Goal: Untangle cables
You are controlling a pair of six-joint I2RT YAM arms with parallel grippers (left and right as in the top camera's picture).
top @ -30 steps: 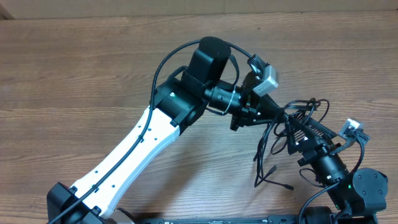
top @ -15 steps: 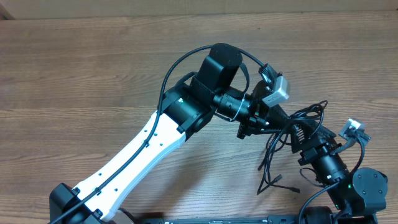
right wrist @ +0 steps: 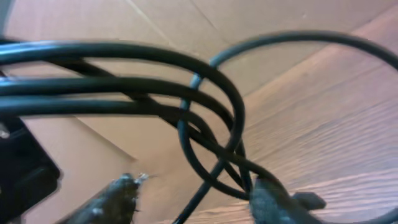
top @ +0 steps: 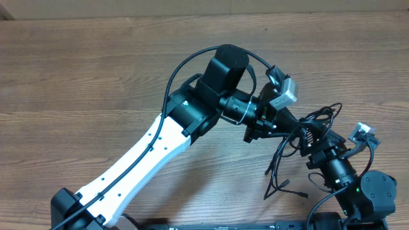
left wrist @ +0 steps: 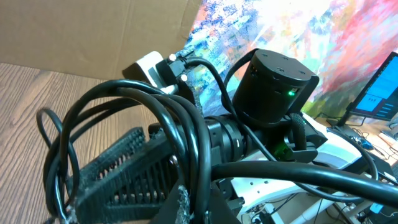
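Now both arms meet at the right of the overhead frame, and the cables (left wrist: 198,140) are bunched between them. The left gripper (top: 287,123), on the long white arm reaching in from the lower left corner, has its fingers clamped on the bundle. In its wrist view the thick black strands sweep in a loop across the middle and run down to the bottom edge, right against a grey fingertip (left wrist: 177,200).

The right gripper (top: 314,135) points in from the lower right, nose to nose with the left one. Its fingers are apart: in the right wrist view the two fingertips (right wrist: 118,194) sit wide at the bottom of the frame. The blurred strands cross above and between them, and one loop curls down through the middle. From the left wrist view, one ribbed black finger (left wrist: 124,167) of that gripper lies just behind the loops, touching or nearly touching them; I cannot tell which.

Overhead, a few loose loops stick out to the upper right of the bundle. Two or three thin strands hang down toward the lower middle right and trail onto the wooden table (top: 96,76). One ends in a small plug (top: 298,191) near the bottom of the frame, just beside the right arm. The knot itself is held off the table between the two grippers.
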